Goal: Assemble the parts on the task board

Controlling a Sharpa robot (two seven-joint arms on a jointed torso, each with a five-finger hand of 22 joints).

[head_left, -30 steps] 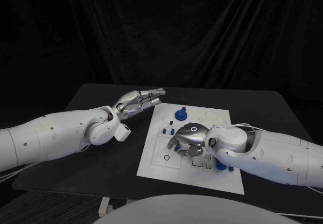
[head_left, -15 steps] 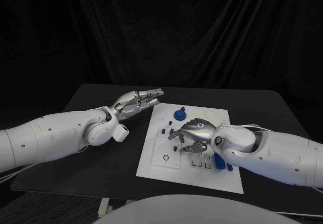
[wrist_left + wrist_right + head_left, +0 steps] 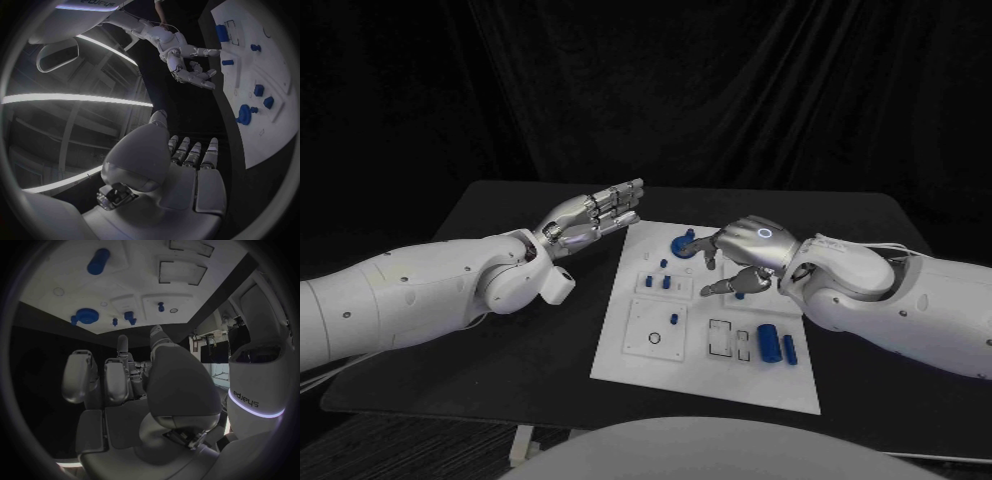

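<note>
Task board point(image 3: 678, 375) at bench point(image 3: 516, 330) centre; blue parts point(image 3: 777, 343) scattered on it, round knob part point(image 3: 685, 245) at far edge. My right hand point(image 3: 740, 258) hovers over far half, fingers loosely spread, holding nothing. My left hand point(image 3: 596, 215) flat, empty, off board's far left corner. Judged step: reaching for next part. Next: descend, pinch knob part cleanly.

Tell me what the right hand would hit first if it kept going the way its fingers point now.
Most likely the large round blue part standing near the far edge of the white task board. The right hand hovers beside it, fingers reaching toward it; height above the board is hard to judge, so it might pass over.
</note>
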